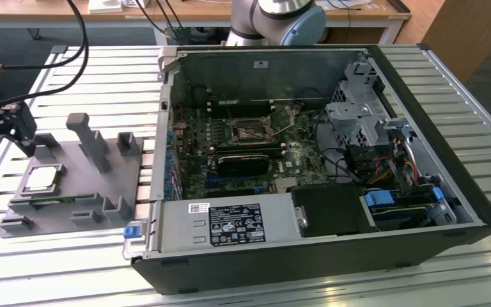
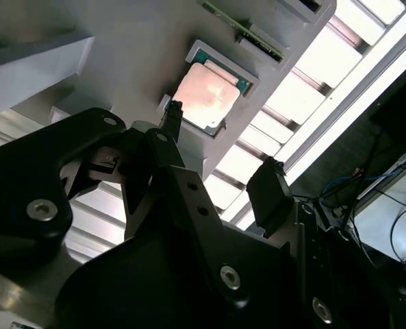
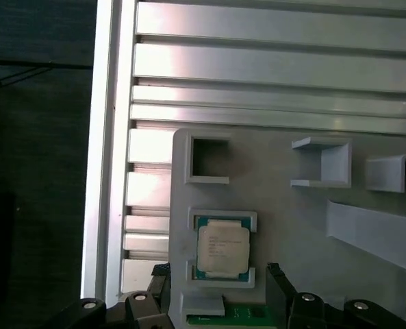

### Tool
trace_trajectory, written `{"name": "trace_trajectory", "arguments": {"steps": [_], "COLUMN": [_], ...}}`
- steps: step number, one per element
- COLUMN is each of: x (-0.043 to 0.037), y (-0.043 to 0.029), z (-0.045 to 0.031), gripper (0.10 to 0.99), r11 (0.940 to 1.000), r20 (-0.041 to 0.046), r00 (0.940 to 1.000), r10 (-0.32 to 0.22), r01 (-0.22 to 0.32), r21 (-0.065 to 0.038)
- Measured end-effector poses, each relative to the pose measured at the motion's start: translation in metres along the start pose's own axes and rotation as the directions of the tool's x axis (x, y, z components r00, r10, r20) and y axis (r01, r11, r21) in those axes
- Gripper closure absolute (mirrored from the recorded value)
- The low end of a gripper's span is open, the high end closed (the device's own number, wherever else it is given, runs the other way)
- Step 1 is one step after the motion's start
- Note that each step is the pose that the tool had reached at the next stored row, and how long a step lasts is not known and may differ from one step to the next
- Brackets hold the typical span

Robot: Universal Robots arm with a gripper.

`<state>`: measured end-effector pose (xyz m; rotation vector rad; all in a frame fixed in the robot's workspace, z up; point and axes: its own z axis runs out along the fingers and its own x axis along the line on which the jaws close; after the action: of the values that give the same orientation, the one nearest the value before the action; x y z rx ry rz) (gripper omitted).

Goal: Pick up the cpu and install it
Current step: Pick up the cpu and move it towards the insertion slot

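Toward nine o'clock of the exterior view, on the slatted metal table (image 1: 100, 77), lies a grey moulded holder (image 1: 75, 185) with several pockets and upright posts. The cpu (image 1: 41, 179) sits flat in a square pocket of this holder, silver top up, with a thin green rim showing around it in both wrist views (image 3: 223, 250) (image 2: 206, 96). A narrow green board (image 1: 58, 201) lies in a slot just beside the cpu's pocket. Another small square pocket (image 3: 208, 159) of the holder stands near the cpu. The black gripper (image 1: 20, 131) hangs over the holder at about eleven o'clock from the cpu in the exterior view. In the first wrist view its jaws are spread wide with nothing between them, one fingertip (image 3: 160, 273) on each side of the cpu's pocket and apart from the chip. The second wrist view shows the gripper (image 2: 223, 140) the same way, parted and holding nothing. At the middle of the exterior view the open computer case (image 1: 450, 211) holds the motherboard (image 1: 228, 150), with the dark square socket (image 1: 250, 132) at about twelve o'clock on the board, well apart from the cpu.
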<state>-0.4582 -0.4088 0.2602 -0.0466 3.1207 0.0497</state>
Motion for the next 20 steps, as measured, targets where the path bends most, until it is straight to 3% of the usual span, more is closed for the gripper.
{"name": "trace_trajectory", "arguments": {"steps": [5, 12, 20], "x": [-0.0013, -0.0024, -0.0047], "y": [0.0001, -0.0001, -0.0006], "z": [0.0013, 0.0041, 0.0148], "gripper": [0.427, 0.427, 0.427], "r11": [0.9992, 0.9991, 0.9985], "r20": [0.0011, 0.0012, 0.0016], "r00": [0.9992, 0.9991, 0.9985], "r10": [0.039, 0.042, 0.054], "r01": [-0.039, -0.042, -0.054], "r21": [0.006, 0.008, 0.008]}}
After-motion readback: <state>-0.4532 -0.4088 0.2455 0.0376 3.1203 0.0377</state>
